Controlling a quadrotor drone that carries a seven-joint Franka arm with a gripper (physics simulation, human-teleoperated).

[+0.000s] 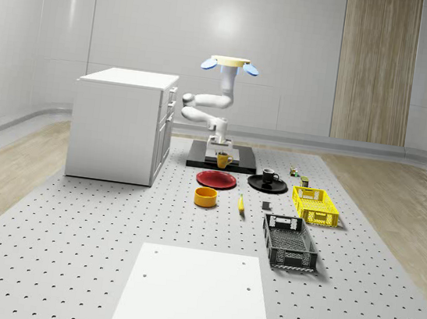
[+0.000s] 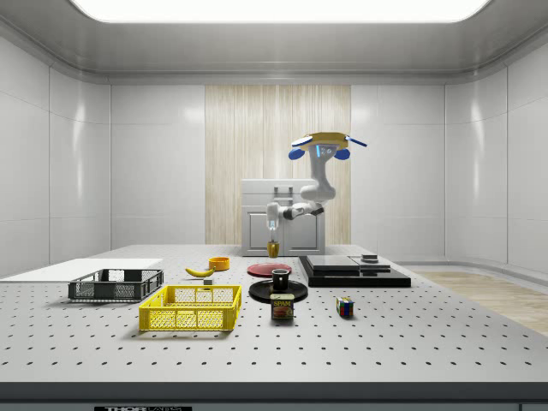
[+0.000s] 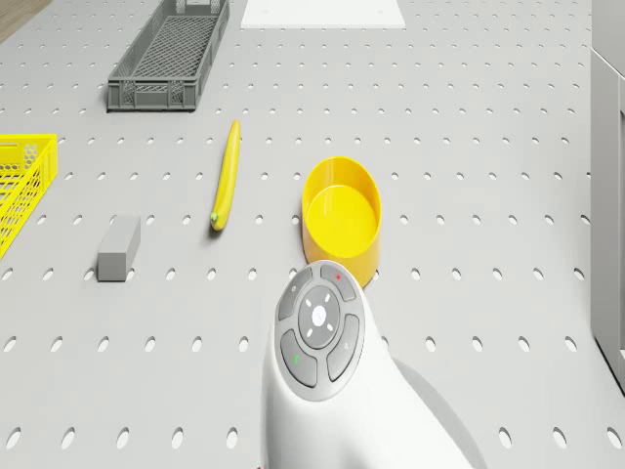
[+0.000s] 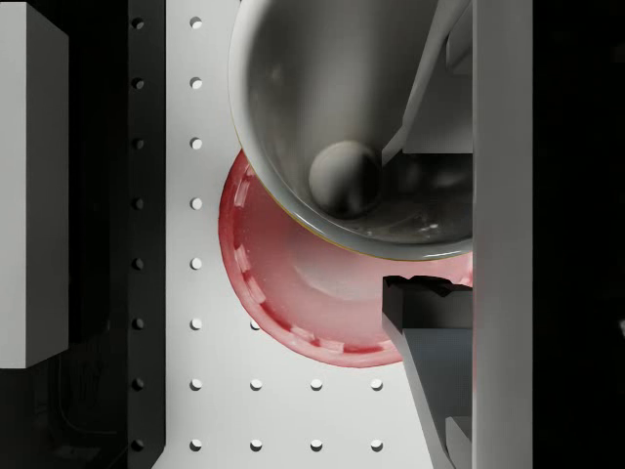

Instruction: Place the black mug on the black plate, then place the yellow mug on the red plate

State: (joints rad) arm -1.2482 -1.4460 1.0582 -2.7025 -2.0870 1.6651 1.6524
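Yellow mug (image 1: 223, 160) clamped in my gripper (image 1: 221, 152), black mug (image 1: 269, 176) already on black plate (image 1: 254, 183). Drone (image 1: 230, 64) hovers above black slab; next, lower onto red plate (image 1: 216, 179).

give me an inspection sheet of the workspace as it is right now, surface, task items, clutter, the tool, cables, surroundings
Surface: grey perforated table; a white panel lies at its near end.
Job's things: black mug sits on the black plate. Yellow mug is held in the air above the red plate, not yet set down.
Clutter: yellow bowl, banana, small grey block, yellow crate, grey crate, can, puzzle cube, black slab.
Tool: tool grips the yellow mug; the drone hovers above the slab behind the plates.
Cables: nothing seen.
Surroundings: white cabinet, wood wall panel.
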